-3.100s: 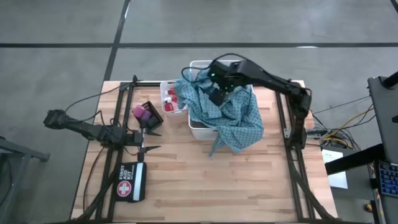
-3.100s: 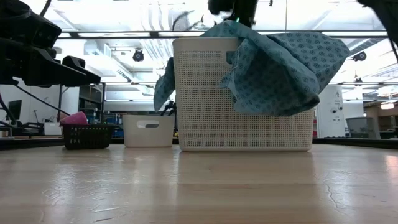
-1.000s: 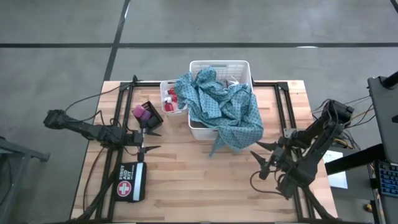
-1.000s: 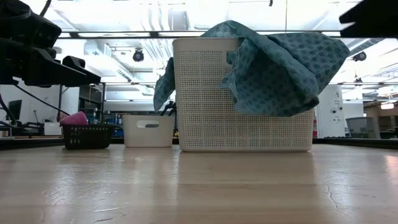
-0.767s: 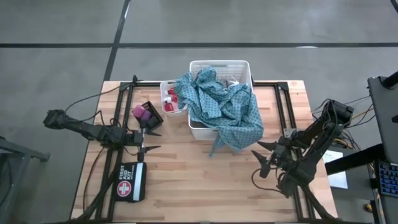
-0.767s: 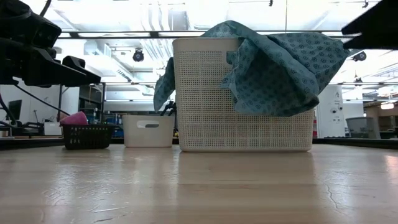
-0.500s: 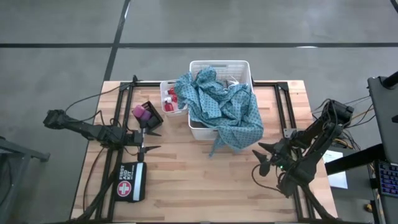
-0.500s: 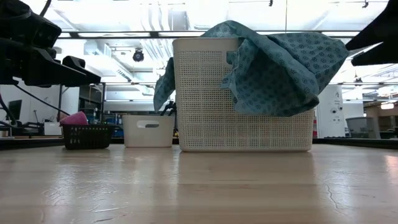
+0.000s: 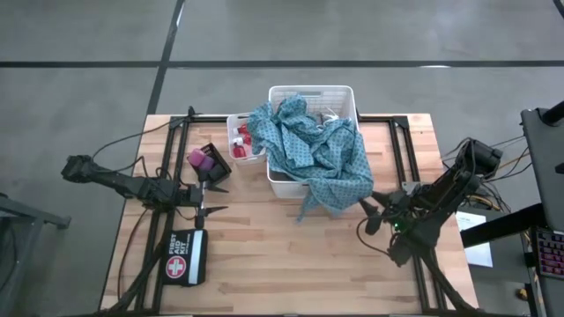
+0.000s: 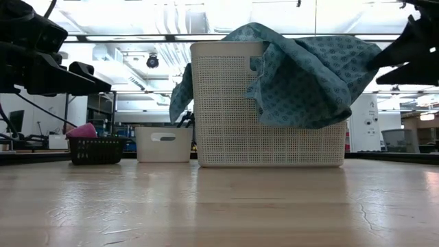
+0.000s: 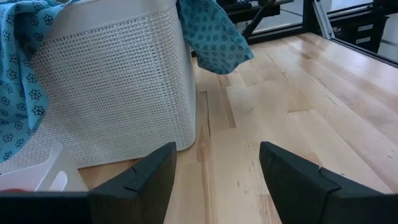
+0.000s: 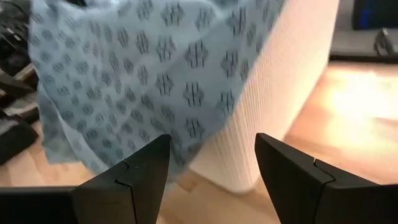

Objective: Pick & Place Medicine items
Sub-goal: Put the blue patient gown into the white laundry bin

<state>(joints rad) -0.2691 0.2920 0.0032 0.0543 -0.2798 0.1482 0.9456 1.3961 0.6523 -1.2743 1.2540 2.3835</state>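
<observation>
Red bottles with white caps [image 9: 241, 138] lie in a small white bin [image 9: 231, 150] left of a tall white basket [image 9: 313, 91]. A teal patterned cloth [image 9: 319, 160] is draped over the basket's rim and hangs down its near and right sides [image 10: 312, 75]. Pink and purple pieces [image 9: 201, 159] sit in a small black basket [image 10: 96, 149]. My left gripper [image 9: 215, 199] stands open near that black basket, nothing between its fingers [image 11: 217, 180]. My right gripper [image 9: 364, 217] is open just right of the hanging cloth, facing it [image 12: 211, 174].
A black first aid pouch [image 9: 185, 258] lies near the table's front left. A black metal frame [image 9: 398, 167] runs along the table's sides. Bare wood [image 9: 291, 264] stretches across the near middle of the table.
My right gripper has sunk and moved from above the basket toward the table's near right, rolling about its own axis; in the low view it has dropped further into the picture at the right. Its fingers have stayed open. The cloth and basket have not moved.
</observation>
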